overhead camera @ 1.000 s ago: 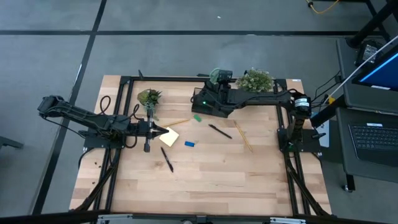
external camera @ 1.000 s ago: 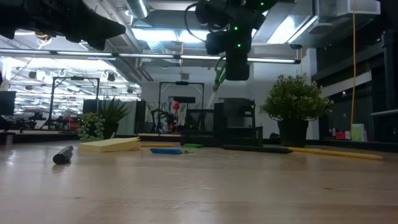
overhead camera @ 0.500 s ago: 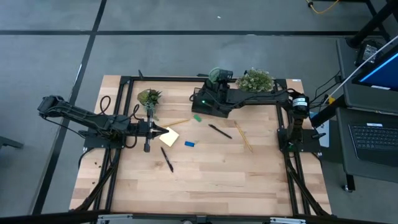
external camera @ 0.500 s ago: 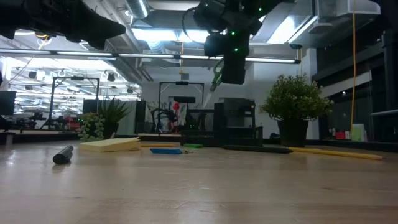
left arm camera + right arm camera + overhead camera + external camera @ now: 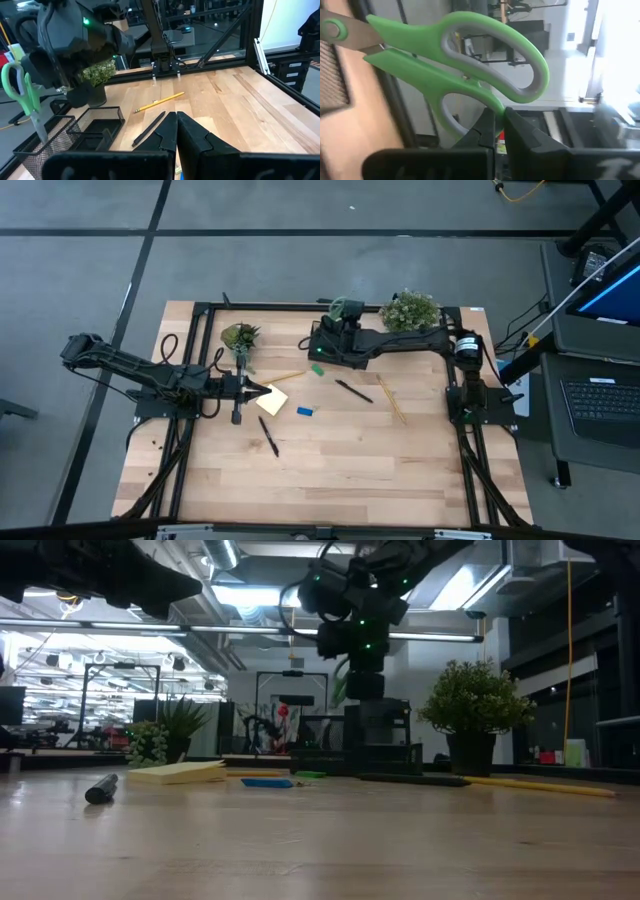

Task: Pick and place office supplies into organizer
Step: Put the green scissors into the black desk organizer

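My right gripper is shut on the green-handled scissors above the black mesh organizer at the table's far middle. The scissors hang blades down, and the tips reach the organizer's rim. My left gripper is shut and waits over the far-left edge of the yellow sticky-note pad. Flat on the wood lie a blue eraser, a green eraser, two black pens and two pencils. My right gripper pinches one loop of the scissors' green handle between its two fingers. The scissors hang blades down over the organizer, handles uppermost. Whether the blade tips touch the mesh, I cannot tell.
Two potted plants stand near the far edge, one left of the organizer and one right of it. A black frame rail runs around the table. The near half of the wood holds nothing but one pen.
My right gripper has come down and moved toward the table's left, tipping as it went. It carried the scissors from above the organizer's far side down onto the organizer. My left arm has kept still.
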